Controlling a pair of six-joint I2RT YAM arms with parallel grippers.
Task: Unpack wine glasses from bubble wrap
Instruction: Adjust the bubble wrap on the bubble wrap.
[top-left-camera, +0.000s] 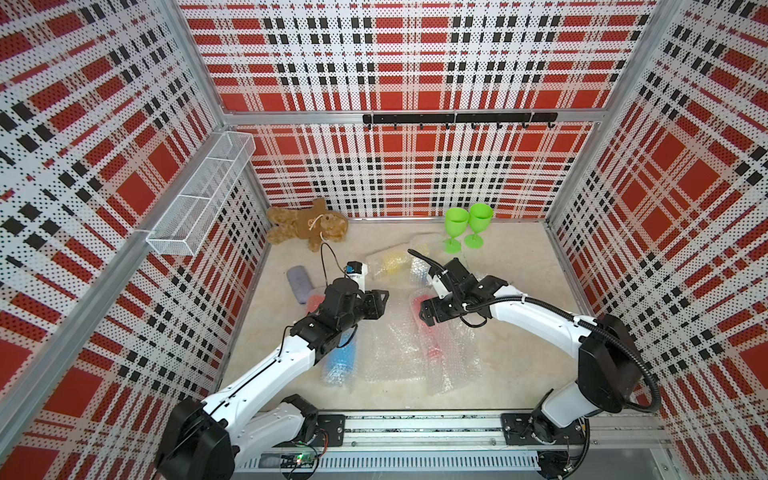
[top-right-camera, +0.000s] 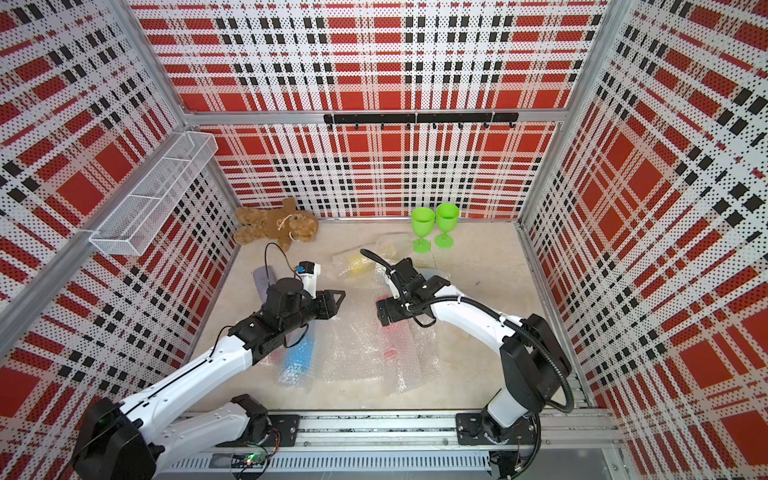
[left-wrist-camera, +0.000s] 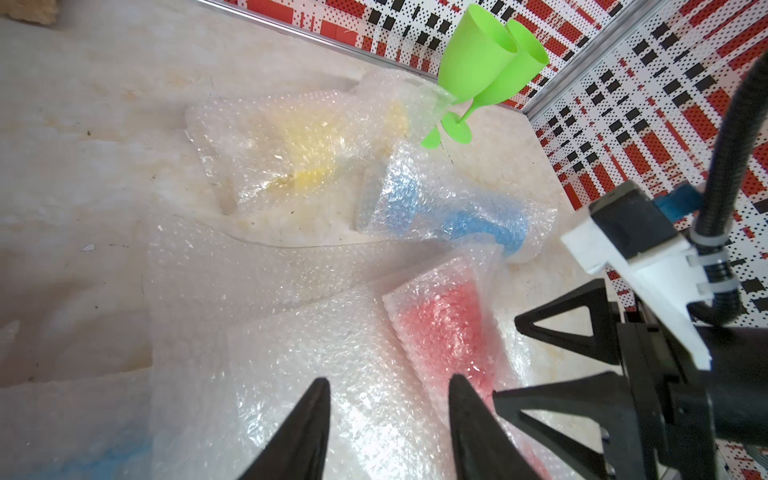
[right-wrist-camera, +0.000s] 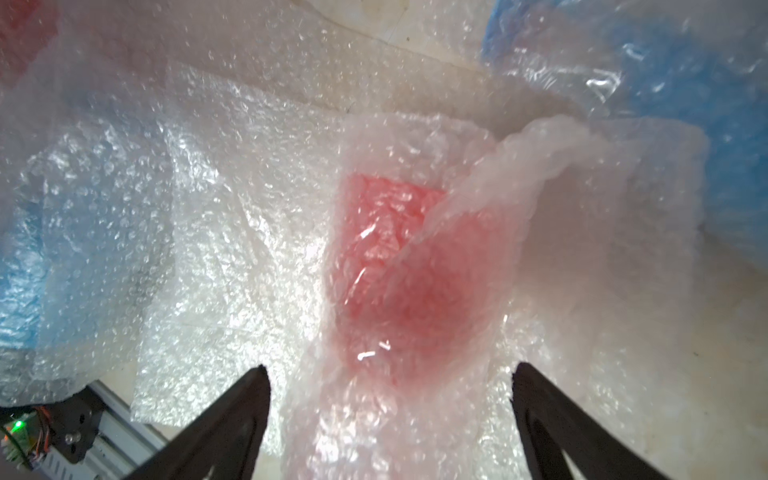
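A: Looking down from overhead, in both top views two green goblets (top-left-camera: 457, 226) stand upright and bare, side by side at the back wall (top-left-camera: 415, 187).

B: And the others?

A: Lying on the table (top-left-camera: 519, 257), each inside bubble wrap (top-left-camera: 399, 353): a yellow goblet (top-left-camera: 390, 264) in the middle, a blue goblet (top-left-camera: 343, 359) near the front, a red goblet (top-left-camera: 430, 349) right under the right gripper (top-left-camera: 426, 318). The left gripper (top-left-camera: 380, 302) hangs over loose sheets, facing it.

B: Left wrist camera?

A: Left gripper (left-wrist-camera: 388, 379), jaws partly apart, nothing between them, just wrap underneath. Past it the red goblet (left-wrist-camera: 444, 320), a second blue goblet (left-wrist-camera: 457, 216) and the yellow goblet (left-wrist-camera: 307, 158), all wrapped, with the green goblets (left-wrist-camera: 478, 62) behind. The right gripper (left-wrist-camera: 509, 361) shows jaws spread too.

B: Right wrist camera?

A: Right gripper (right-wrist-camera: 390, 368), jaws wide, empty, poised over the red goblet (right-wrist-camera: 399, 270) in its wrap. Whether the fingers touch the plastic, I can't tell. Blue shows through wrap on either side.
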